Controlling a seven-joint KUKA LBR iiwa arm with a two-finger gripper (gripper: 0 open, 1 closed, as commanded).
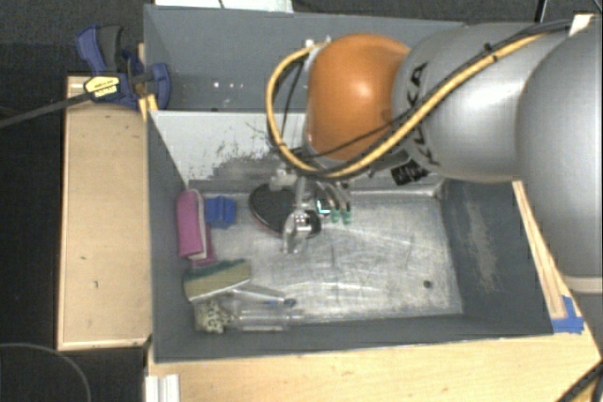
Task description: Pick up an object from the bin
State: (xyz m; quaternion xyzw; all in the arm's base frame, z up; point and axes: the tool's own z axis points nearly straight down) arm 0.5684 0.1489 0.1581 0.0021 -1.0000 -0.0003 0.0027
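Bin (396,270): we are looking down on grey sheet metal, its floor scuffed and scratched to a dull shine, its walls sloping.
Arm: we are seeing a smooth silver casing reaching in from the right, with a glossy, domed orange cover (353,94) at the wrist and a yellow cable (270,104) looping round it.
Gripper (298,231): it is hanging low over the middle of the floor, towards the back wall. It is made of bright metal.
Claw state: we are not managing to tell whether it is open or closed, nor whether it is gripping anything.
Nearest thing: a black rounded piece (267,207), matt and flat-looking, is lying just left of the gripper. We cannot tell whether the two are touching.
Left side: a pink oblong block (191,223) is lying lengthwise, with a small blue piece (221,210) just beside it.
Front left corner: a tan and green sponge-like slab (218,279) is resting next to a clear, crinkled plastic item (256,306).
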